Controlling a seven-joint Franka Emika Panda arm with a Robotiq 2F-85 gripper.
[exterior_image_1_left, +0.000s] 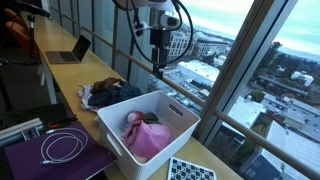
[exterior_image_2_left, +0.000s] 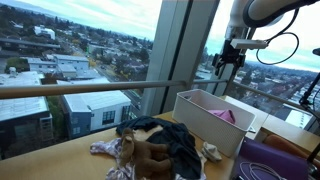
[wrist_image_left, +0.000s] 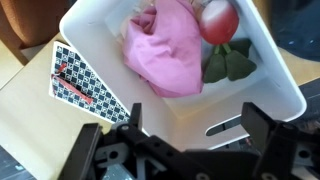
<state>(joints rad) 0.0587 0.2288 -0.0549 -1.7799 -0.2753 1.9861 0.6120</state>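
Pink cloth: lies crumpled inside the bin, beside a red-and-green thing.
Fingers: spread wide, holding nothing, hanging above the bin, well clear of the cloth.
Progress: cloth is in and let go; a pile of clothes lies on the tabletop just beside the bin.
Axis: bunched, no clear end, seemingly longer along the bin's length.

smooth white plastic bin; soft pink cloth
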